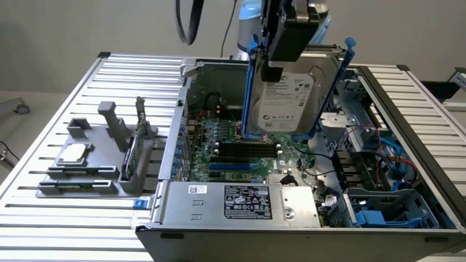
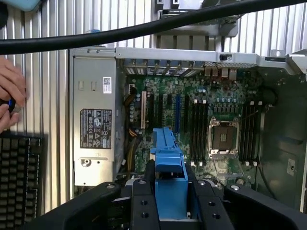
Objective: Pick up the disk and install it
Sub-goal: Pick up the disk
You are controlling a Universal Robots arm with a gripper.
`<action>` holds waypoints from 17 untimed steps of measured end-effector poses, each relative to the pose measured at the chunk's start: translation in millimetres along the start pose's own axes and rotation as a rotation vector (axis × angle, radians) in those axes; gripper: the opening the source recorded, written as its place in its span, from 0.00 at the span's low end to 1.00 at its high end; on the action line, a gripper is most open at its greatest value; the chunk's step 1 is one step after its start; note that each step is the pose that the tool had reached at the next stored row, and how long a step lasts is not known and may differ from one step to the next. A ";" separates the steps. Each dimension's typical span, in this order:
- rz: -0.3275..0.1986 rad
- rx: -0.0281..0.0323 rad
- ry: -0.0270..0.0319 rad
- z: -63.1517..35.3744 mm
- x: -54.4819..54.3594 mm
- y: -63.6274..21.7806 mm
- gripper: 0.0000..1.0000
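One disk (image 1: 295, 103), silver-grey metal hard drive with white printed label facing the exterior view, framed by bright blue plastic side rails and handle, hanging upright on edge, clear above the motherboard (image 1: 248, 158) of the open computer case (image 1: 291, 244).

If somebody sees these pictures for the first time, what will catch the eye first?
First the disk, a silver drive in blue rails, hanging upright above the open computer case and held from above by the gripper. Next comes the green circuit board inside the case. On the exterior view's left, a grey holder stands on the slatted table.
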State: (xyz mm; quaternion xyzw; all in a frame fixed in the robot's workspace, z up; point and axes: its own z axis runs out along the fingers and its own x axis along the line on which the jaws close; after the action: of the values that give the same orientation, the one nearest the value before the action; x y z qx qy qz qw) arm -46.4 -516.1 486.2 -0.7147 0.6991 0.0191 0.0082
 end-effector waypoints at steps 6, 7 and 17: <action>0.000 0.0000 0.0000 4.4 17.9 -13.0 0.33; 0.000 0.0000 0.0000 5.4 20.9 -15.6 0.33; 0.000 0.0000 0.0000 14.3 43.5 -54.6 0.33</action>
State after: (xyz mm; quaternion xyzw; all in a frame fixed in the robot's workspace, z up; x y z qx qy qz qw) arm 8.9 -557.8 469.4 -0.7148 0.6991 0.0191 0.0081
